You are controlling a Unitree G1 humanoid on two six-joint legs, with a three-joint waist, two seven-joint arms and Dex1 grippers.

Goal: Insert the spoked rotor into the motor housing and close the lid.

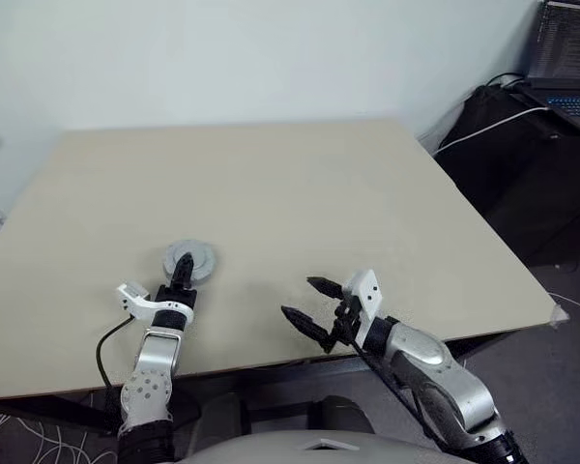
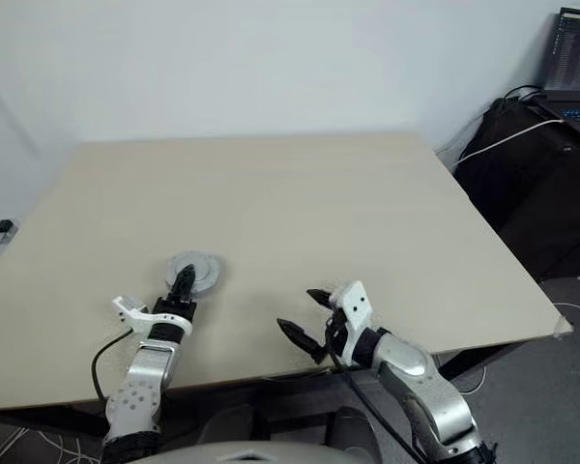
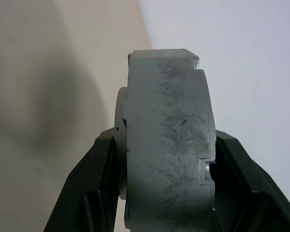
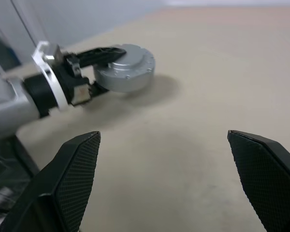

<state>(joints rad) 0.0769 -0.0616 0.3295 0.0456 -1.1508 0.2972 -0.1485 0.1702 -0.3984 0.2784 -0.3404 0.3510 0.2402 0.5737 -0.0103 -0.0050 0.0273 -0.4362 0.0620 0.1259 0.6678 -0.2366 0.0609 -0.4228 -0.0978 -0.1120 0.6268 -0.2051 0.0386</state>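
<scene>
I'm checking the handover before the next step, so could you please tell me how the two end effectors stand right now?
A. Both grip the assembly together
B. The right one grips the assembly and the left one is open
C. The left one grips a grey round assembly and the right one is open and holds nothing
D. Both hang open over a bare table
C: the left end effector clamps the grey round motor assembly top and bottom, while the right end effector stands spread wide apart from it, over the table.

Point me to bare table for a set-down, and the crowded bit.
Most of the table is bare: the far half and the right side up to the edges. Crowded: near-left, where the left gripper clamps the closed grey motor assembly. The right gripper hangs open at the near edge.
</scene>
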